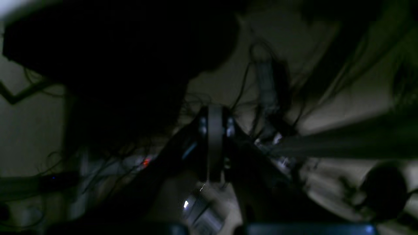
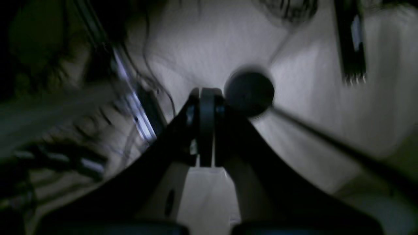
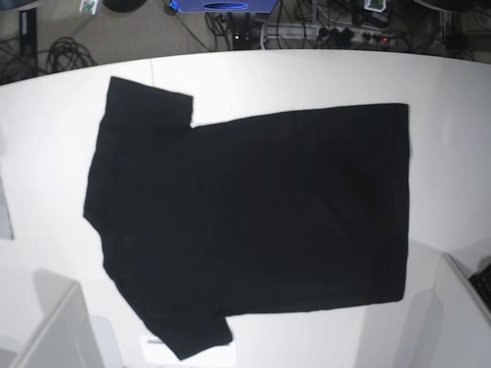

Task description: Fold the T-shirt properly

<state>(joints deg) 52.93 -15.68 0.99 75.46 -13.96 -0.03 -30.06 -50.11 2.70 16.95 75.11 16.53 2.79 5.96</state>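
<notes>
The black T-shirt (image 3: 253,215) lies spread flat on the white table (image 3: 445,84), plain side up, with its sleeves toward the left and its hem toward the right. No print shows. Neither gripper shows in the base view. In the left wrist view my left gripper (image 1: 215,124) has its jaws pressed together with nothing between them, over a dim, blurred floor. In the right wrist view my right gripper (image 2: 207,111) is likewise shut and empty, above a pale surface. I cannot make out the shirt in either wrist view.
Pale panels stand at the bottom left (image 3: 46,330) and bottom right (image 3: 460,307) of the base view. Cables and a power strip (image 3: 349,34) lie on the floor behind the table. A round dark object (image 2: 249,93) sits beyond the right gripper.
</notes>
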